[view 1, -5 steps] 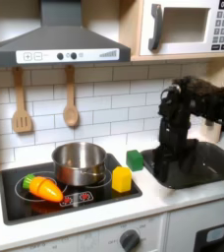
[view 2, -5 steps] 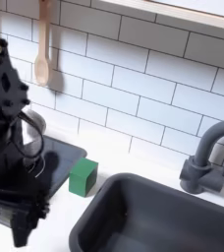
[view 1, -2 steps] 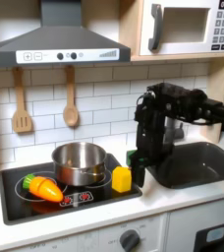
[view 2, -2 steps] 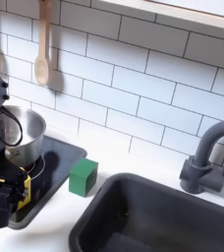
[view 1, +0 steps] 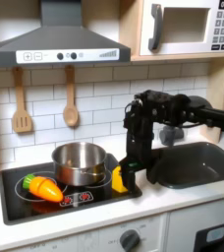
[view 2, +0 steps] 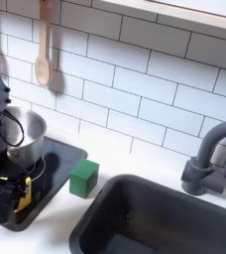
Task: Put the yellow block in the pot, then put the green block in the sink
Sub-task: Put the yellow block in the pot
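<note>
Step 1 of 2 in hand: gripper (view 1: pixel 125 175) down at yellow block (view 1: pixel 118 179); finger state indeterminate. Next: secure grasp, lift, carry over pot (view 1: pixel 80 162).

Yellow block (view 1: pixel 117 180): small bright cube on the black stovetop, just beside the pot toward the first exterior view's right; partly covered by the arm.

Pot (view 1: pixel 80 162): round shiny steel, low straight walls, upright on the stovetop, interior looks empty.

Green block (view 2: pixel 83 178): small dark green cube, flat on the white tabletop between stovetop and sink.

Sink (view 2: pixel 135 223): dark grey rounded basin, arched faucet at the second exterior view's right.
</note>
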Robot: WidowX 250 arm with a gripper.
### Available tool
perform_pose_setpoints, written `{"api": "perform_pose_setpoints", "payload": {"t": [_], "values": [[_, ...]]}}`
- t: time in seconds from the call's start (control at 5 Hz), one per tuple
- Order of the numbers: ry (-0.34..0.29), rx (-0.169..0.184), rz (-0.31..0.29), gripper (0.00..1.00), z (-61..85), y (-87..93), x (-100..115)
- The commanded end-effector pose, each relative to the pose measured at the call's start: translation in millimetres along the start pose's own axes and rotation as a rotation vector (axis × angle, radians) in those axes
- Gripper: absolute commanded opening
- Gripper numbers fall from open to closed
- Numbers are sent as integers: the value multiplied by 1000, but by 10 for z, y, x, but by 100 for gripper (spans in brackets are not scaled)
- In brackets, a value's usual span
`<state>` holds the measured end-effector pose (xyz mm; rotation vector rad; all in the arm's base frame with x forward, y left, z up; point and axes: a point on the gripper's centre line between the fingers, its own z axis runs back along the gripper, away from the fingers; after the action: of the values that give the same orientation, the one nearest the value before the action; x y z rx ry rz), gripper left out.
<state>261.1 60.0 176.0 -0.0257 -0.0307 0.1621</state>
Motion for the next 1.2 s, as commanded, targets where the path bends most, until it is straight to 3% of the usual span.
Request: {"api": "perform_pose_setpoints", "payload": {"t": [0.0, 0.8, 1.0], "values": [[19, 10, 12, 100, -149, 25, 223], [4, 3, -3, 100, -266, -39, 549], [-13, -20, -9, 100, -234, -57, 590]]}}
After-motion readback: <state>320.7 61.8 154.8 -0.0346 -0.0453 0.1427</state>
